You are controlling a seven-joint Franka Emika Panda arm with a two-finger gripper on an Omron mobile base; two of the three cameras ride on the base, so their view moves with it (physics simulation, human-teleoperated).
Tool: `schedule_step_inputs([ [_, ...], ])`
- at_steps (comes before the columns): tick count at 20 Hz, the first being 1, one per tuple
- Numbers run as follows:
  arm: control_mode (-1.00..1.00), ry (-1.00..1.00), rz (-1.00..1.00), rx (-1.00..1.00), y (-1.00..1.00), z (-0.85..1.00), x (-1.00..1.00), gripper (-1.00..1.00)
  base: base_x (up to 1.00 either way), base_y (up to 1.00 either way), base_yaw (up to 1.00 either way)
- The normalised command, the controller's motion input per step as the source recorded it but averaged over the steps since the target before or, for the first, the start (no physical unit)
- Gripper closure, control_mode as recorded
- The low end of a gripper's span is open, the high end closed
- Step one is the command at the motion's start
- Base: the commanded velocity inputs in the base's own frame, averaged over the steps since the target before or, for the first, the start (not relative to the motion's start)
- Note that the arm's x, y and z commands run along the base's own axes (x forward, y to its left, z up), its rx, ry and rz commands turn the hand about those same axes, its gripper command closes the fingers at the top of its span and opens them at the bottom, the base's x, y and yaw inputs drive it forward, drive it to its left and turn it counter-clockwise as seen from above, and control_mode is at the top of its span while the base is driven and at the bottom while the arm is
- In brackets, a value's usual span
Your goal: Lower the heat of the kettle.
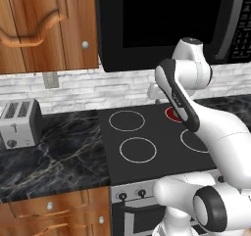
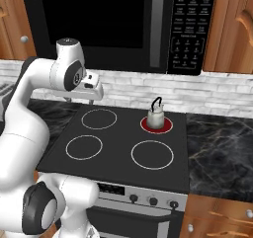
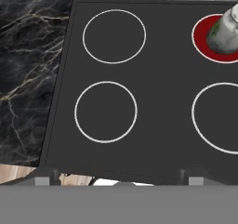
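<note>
Black cooktop (image 2: 118,150), kettle (image 2: 156,116) on glowing far-right burner (image 2: 165,126). Gripper (image 2: 94,93) spread, empty, hovering far left. Approach step; next: descend to front knobs (image 2: 153,201), turn down.

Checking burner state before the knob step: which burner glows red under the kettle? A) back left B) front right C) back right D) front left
C: the kettle sits on the red burner at the back right of the cooktop, by the wall; the other three rings show plain white outlines.
</note>
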Motion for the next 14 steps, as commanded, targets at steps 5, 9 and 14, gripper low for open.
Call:
schedule_step_inputs([
  [5, 1.0, 0.0, 0.0, 0.0, 0.0, 0.0, 0.0, -1.0, 0.0, 0.0, 0.0],
  [9, -1.0, 0.0, 0.0, 0.0, 0.0, 0.0, 0.0, -1.0, 0.0, 0.0, 0.0],
  [14, -1.0, -0.18, -0.1, 0.17, -0.35, -0.06, -0.28, -1.0, 0.0, 0.0, 0.0],
])
